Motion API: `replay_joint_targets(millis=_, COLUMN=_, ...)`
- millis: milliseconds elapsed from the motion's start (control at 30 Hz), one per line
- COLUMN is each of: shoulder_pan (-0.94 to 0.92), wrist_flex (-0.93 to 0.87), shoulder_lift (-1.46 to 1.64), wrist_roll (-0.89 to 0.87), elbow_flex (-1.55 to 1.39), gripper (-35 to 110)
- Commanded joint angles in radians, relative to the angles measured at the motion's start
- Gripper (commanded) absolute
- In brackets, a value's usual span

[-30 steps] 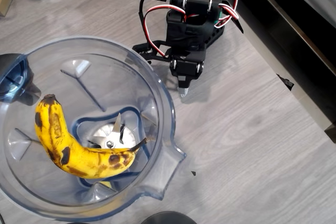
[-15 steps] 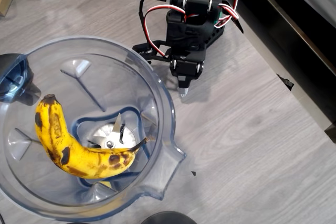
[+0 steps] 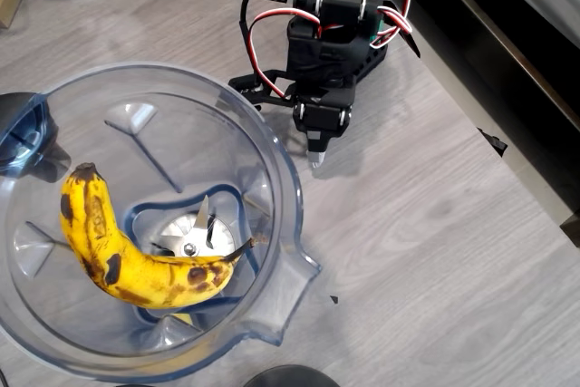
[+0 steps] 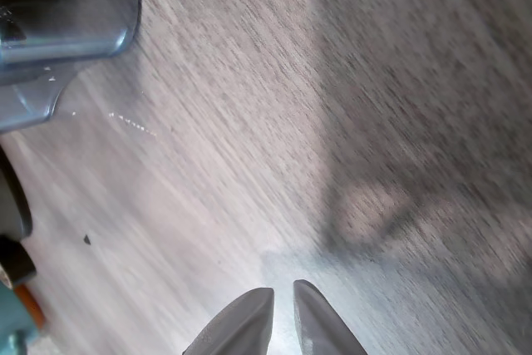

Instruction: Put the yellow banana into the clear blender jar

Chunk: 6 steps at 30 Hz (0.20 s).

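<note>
The curved yellow banana (image 3: 127, 256) with brown-black spots lies inside the large, round, clear blue-tinted plastic blender jar (image 3: 281, 174), its dark stem end resting over the four-pointed metal blade (image 3: 190, 240) at the bottom. Just right of the jar's far rim in the overhead view, the black arm's two-finger gripper (image 3: 316, 159) points down at the grey wood-grain table (image 3: 435, 251), empty. In the wrist view its pale fingertips (image 4: 249, 322) sit nearly together with a thin gap between them, so it is closed on nothing.
</note>
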<state>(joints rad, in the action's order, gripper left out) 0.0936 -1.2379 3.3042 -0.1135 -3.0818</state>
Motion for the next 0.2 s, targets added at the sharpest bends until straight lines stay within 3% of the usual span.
replay_joint_targets(millis=0, shoulder_pan=-0.003, wrist_flex=-0.008, shoulder_lift=0.032, wrist_roll=-0.003, elbow_flex=-0.011, gripper=0)
replay_joint_targets(millis=167, shoulder_pan=-0.003, wrist_flex=-0.008, shoulder_lift=0.032, wrist_roll=-0.003, elbow_flex=-0.011, gripper=0)
